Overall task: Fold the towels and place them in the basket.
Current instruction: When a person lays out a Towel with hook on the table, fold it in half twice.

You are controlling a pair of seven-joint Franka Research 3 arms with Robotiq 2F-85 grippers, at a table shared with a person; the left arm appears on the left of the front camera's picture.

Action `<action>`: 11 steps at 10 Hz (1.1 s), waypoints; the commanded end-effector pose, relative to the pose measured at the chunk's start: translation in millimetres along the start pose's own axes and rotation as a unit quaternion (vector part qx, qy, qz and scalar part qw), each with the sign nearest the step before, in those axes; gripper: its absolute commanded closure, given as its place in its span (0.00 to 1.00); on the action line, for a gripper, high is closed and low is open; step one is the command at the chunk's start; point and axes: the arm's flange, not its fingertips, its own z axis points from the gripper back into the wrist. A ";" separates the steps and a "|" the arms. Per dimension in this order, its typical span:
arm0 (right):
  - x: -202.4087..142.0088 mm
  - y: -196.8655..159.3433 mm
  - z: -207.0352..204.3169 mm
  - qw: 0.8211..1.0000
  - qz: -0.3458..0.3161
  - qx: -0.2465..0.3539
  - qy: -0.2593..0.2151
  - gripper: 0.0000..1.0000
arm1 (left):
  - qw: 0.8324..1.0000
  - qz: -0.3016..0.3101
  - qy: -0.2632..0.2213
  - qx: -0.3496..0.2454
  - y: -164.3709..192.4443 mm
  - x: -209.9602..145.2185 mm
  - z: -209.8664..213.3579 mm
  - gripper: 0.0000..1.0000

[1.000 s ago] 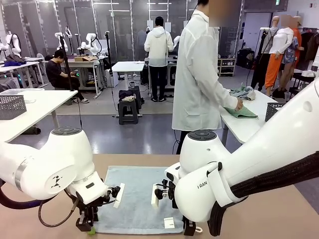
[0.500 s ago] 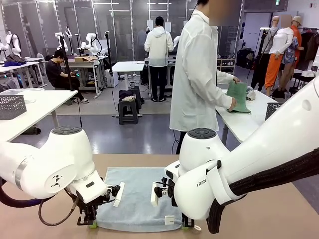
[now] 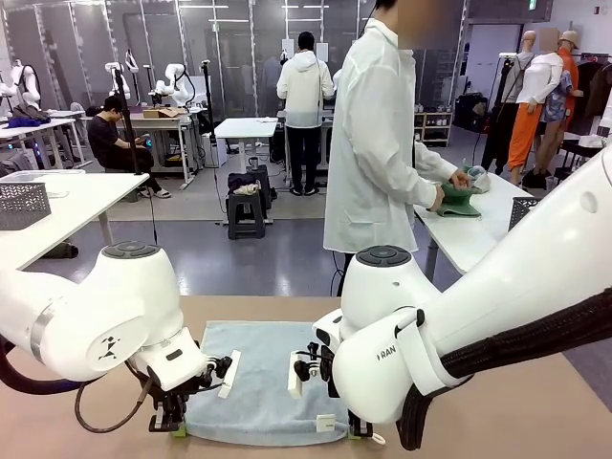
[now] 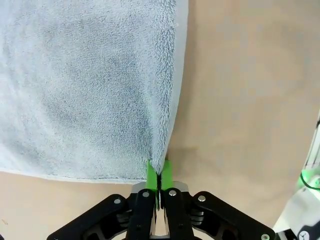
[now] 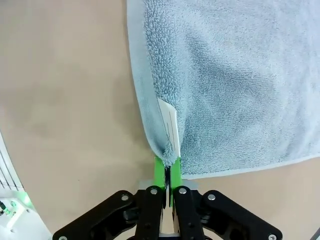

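Observation:
A pale blue-grey towel (image 3: 260,378) lies flat on the tan table between my arms. My left gripper (image 3: 176,427) is shut on its near left corner; in the left wrist view the green pads (image 4: 159,172) pinch the towel (image 4: 90,90) at its corner. My right gripper (image 3: 355,430) is shut on the near right corner; in the right wrist view the pads (image 5: 167,172) hold the towel (image 5: 230,85) beside its white sewn label (image 5: 169,125). The cream-white towel and the basket on my table are out of view.
The tan table (image 3: 115,435) stretches on both sides of the towel. A person in a white coat (image 3: 378,143) stands at the far side, turned toward a side table (image 3: 473,239), handling a green cloth (image 3: 459,203). A dark basket (image 3: 23,204) sits on another table at left.
Both grippers shut on the towel's near corners, pulling the near edge up slightly. The person folded the green cloth on the side table.

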 end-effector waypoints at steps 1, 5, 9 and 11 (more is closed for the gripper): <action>2.9 0.7 2.3 1.000 -0.001 0.005 0.018 1.00 | 1.000 0.002 0.006 0.007 3.2 3.0 -0.2 1.00; 0.4 0.1 0.2 1.000 0.002 0.001 0.002 1.00 | 1.000 0.000 0.000 0.000 0.0 0.0 0.0 1.00; -0.9 -5.8 20.1 1.000 0.016 0.004 0.005 0.95 | 1.000 -0.009 0.005 0.003 -0.2 -3.3 25.2 0.96; 2.9 -28.2 38.7 1.000 0.013 0.003 -0.001 0.95 | 0.999 -0.005 -0.009 0.037 17.7 -5.2 46.9 0.96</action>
